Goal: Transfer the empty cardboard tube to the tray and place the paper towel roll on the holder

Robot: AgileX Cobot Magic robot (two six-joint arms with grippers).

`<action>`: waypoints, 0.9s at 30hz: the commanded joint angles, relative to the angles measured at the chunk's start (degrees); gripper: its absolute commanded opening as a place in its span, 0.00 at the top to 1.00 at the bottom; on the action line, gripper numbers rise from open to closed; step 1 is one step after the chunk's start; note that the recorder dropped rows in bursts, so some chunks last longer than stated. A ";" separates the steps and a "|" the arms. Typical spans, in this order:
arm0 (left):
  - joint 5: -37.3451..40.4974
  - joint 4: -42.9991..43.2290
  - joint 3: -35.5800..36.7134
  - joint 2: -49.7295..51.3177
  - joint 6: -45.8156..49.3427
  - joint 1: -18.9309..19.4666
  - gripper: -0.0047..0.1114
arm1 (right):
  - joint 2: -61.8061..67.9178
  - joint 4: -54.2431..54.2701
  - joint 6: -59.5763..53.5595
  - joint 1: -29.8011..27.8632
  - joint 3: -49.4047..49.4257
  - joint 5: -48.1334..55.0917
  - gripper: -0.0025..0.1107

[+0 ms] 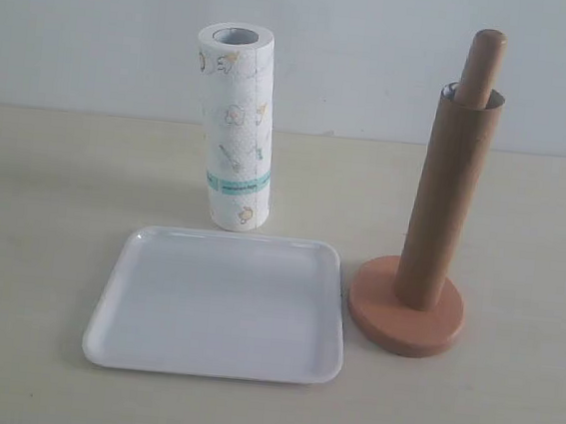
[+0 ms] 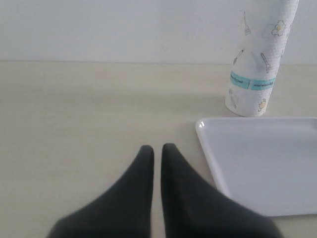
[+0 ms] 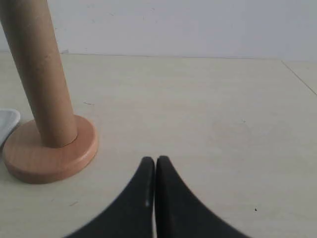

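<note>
A white tray [image 1: 219, 306] lies flat on the pale tabletop [image 1: 43, 209], toward the near edge. A printed paper towel roll [image 1: 234, 127] stands upright just behind the tray's far rim. Just beside the tray's right rim stands a wooden holder [image 1: 405, 319]. A brown cardboard tube [image 1: 447, 198] sits over it, leaning slightly, and the holder's rounded top pokes out above.

Glossy white tray [image 1: 214, 356], matt brown cardboard tube [image 1: 445, 198], printed paper roll [image 1: 236, 127].
</note>
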 commanded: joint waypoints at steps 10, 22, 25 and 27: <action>-0.07 -0.62 0.20 -0.21 0.13 0.18 0.92 | -0.24 0.18 0.02 0.09 -0.06 -0.55 0.98; -0.07 -0.62 0.20 -0.21 0.13 0.18 0.92 | -0.24 -2.56 -1.19 0.09 -0.06 -23.04 0.98; -0.07 -0.62 0.20 -0.21 0.13 0.18 0.92 | -0.24 -2.46 -1.30 0.09 -0.06 -39.43 0.98; -0.07 -0.62 0.20 -0.21 0.13 0.18 0.92 | -0.24 -0.22 -0.31 -0.03 -0.64 -43.18 0.98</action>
